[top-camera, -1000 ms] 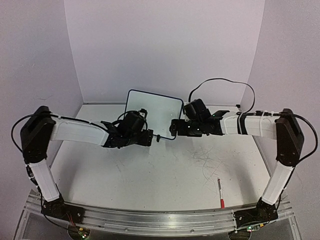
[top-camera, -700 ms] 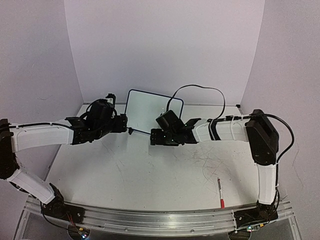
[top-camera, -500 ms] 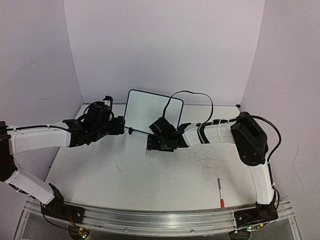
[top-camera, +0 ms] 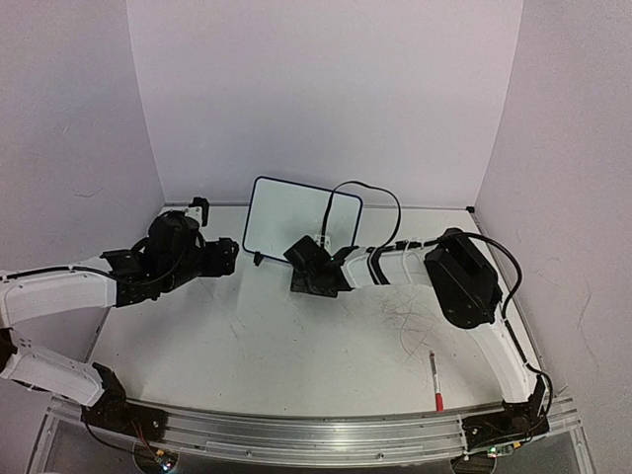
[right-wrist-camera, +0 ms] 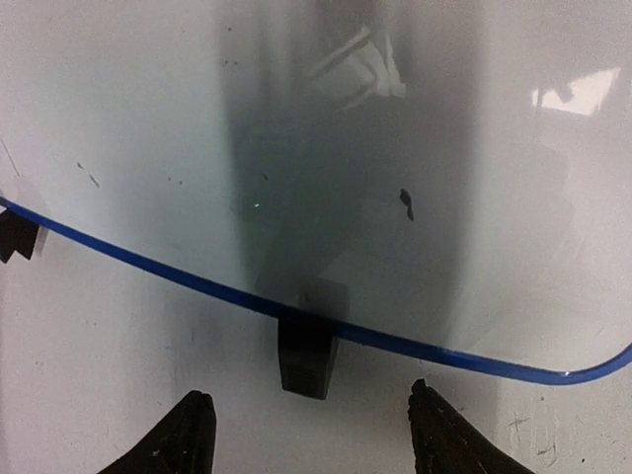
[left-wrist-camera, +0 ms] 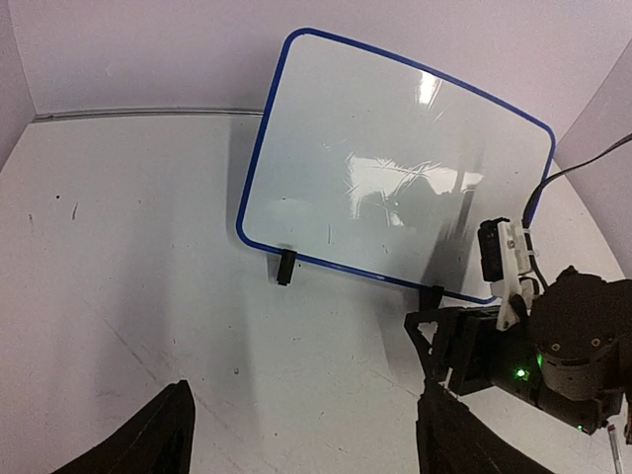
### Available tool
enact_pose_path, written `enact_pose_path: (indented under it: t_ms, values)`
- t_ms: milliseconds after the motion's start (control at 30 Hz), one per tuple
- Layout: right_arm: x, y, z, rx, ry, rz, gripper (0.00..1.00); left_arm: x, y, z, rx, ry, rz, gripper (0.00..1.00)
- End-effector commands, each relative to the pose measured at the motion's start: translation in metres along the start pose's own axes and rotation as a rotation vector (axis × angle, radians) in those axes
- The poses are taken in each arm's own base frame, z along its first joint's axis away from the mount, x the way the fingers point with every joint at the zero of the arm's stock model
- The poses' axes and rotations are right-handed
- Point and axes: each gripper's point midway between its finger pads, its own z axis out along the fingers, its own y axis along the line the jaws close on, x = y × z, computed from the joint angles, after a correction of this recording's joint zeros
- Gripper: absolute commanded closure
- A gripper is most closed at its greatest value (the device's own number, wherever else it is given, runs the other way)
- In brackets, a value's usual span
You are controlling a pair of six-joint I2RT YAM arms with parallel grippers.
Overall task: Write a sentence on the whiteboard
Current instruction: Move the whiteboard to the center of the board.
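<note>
The small blue-framed white whiteboard stands upright. Our left gripper and right gripper both gape wide, empty (the right near its black foot).

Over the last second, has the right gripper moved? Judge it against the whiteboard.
Yes. In the top view the right gripper has shifted left, from the lower right corner of the whiteboard to in front of its bottom edge.

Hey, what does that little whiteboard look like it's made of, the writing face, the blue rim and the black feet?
Whiteboard face: smooth gloss coating, perhaps melamine or enamel; it throws back bright glare and reflections. Rim: thin blue strip, likely plastic, bent round the corners. Feet: matte black blocks, probably plastic.
</note>
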Motion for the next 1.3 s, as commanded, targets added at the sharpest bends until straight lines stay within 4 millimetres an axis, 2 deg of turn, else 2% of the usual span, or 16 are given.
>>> enact_pose_path:
  t_ms: [0, 267, 433, 533, 733, 867, 1267]
  values:
    - [-0.011, 0.000, 0.008, 0.057, -0.052, -0.001, 0.36, -0.014, -0.001, -0.017, 0.042, -0.061, -0.037, 0.22]
    - [-0.019, 0.002, 0.019, 0.096, -0.086, -0.015, 0.49, -0.025, 0.002, -0.033, 0.056, -0.108, -0.035, 0.22]
    - [-0.027, 0.007, 0.018, 0.085, -0.093, -0.028, 0.67, -0.027, 0.002, -0.036, 0.061, -0.115, -0.030, 0.22]
    - [-0.029, 0.008, 0.013, 0.073, -0.083, -0.038, 0.74, -0.026, 0.003, -0.036, 0.058, -0.115, -0.020, 0.22]
    - [-0.019, -0.002, 0.000, 0.069, -0.035, -0.117, 0.86, -0.030, 0.004, -0.036, 0.042, -0.123, 0.000, 0.21]
    - [-0.010, -0.015, -0.008, 0.076, -0.002, -0.181, 0.99, -0.034, 0.003, -0.035, 0.038, -0.127, 0.005, 0.21]
    - [0.033, -0.050, -0.046, -0.077, 0.065, -0.434, 1.00, -0.057, -0.003, -0.042, 0.040, -0.170, -0.029, 0.22]
